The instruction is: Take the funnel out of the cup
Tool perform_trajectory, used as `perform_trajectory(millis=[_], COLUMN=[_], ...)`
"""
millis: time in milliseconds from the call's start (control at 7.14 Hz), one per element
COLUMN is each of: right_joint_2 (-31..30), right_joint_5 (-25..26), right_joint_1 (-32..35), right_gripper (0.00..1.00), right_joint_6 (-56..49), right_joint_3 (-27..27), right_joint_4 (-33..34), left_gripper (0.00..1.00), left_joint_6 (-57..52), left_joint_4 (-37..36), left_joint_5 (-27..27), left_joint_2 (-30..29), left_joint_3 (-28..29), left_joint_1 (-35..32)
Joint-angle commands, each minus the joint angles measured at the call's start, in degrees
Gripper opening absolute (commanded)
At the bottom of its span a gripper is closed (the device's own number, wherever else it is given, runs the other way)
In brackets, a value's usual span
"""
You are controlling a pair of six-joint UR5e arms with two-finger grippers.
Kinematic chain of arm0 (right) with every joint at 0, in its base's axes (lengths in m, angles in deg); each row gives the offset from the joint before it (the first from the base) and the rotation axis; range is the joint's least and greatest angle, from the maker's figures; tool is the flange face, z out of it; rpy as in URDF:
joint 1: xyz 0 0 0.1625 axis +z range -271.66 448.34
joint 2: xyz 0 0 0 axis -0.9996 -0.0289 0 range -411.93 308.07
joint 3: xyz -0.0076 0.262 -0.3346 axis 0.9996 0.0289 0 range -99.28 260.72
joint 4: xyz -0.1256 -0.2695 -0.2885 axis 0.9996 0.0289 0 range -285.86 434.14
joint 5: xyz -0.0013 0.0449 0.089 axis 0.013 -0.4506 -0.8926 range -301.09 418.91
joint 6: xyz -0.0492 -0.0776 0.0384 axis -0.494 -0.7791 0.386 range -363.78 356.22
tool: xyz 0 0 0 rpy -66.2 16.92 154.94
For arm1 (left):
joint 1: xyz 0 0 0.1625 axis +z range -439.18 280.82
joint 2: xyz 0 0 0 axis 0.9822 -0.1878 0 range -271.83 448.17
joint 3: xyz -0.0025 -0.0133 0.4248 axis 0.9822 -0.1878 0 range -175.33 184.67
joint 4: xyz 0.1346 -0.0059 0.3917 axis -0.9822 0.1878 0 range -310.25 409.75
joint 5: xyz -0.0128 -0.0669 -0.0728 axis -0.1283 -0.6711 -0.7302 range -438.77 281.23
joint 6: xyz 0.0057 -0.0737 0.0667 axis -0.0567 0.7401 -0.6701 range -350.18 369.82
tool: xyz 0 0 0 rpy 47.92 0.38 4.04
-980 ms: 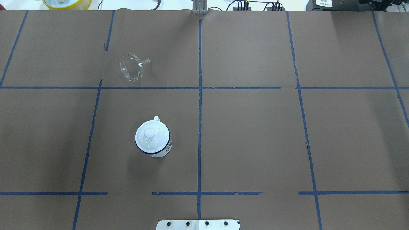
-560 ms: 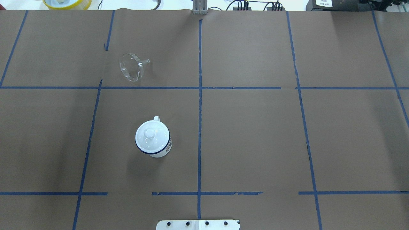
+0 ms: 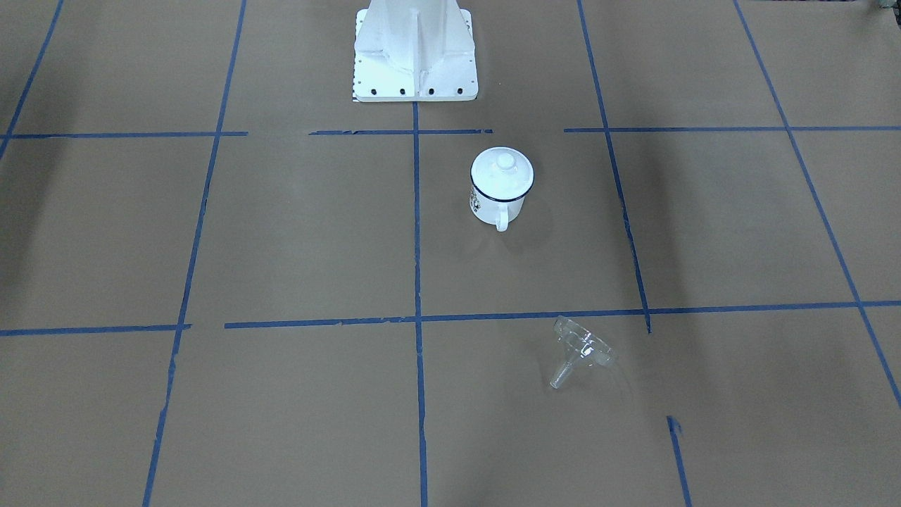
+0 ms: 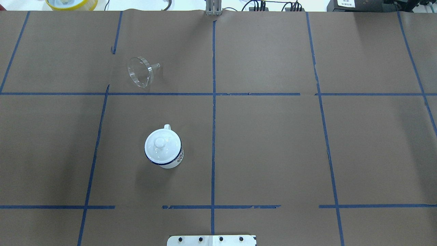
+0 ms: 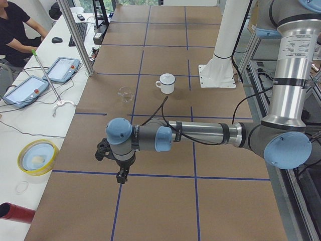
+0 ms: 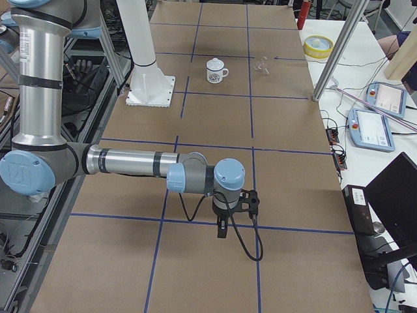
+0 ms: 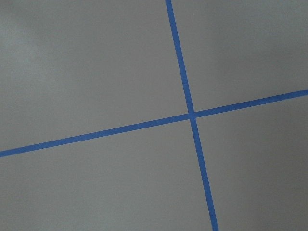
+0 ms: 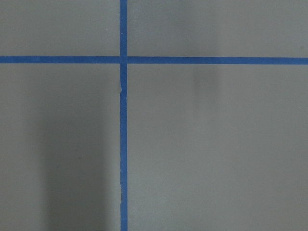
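The clear funnel [image 4: 140, 72] lies on its side on the brown table, apart from the cup; it also shows in the front view [image 3: 581, 350] and in both side views [image 5: 124, 93] [image 6: 262, 65]. The white cup [image 4: 175, 160] with a dark blue rim stands upright, with a white knobbed lid [image 4: 160, 146] on top of it [image 3: 493, 208]. My left gripper [image 5: 122, 175] hangs over a tape crossing at the table's left end, far from both. My right gripper [image 6: 223, 229] hangs over the right end. The right one is open; I cannot tell whether the left one is open or shut. The wrist views show only paper and tape.
The robot's white base plate [image 4: 211, 240] sits at the near edge [image 3: 415, 49]. A yellow bowl [image 5: 37, 156] and teach pendants [image 5: 60, 69] lie on the side bench beyond a metal pole [image 5: 75, 35]. A person [image 5: 15, 25] sits there.
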Motion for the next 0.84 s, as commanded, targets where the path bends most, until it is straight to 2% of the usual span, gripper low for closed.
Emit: perform_trajectory(millis=[0,420,700], right_joint_2=[0.0,0.0,0.0], right_joint_5=[0.0,0.0,0.0], right_joint_1=[0.0,0.0,0.0], right_gripper=[1.0,1.0,1.0], right_joint_6=[0.0,0.0,0.0], right_joint_3=[-0.01,-0.01,-0.01], right_joint_4=[0.0,0.0,0.0], left_gripper=[1.0,1.0,1.0], left_joint_6=[5.15,5.15,5.15], left_joint_4=[0.24,0.15,0.41], left_joint_5=[-0.08,-0.34,-0.08], left_joint_2=[-0.08,0.7,4.29], left_joint_3=[-1.39,-1.48,-3.75], left_joint_1=[0.0,0.0,0.0])
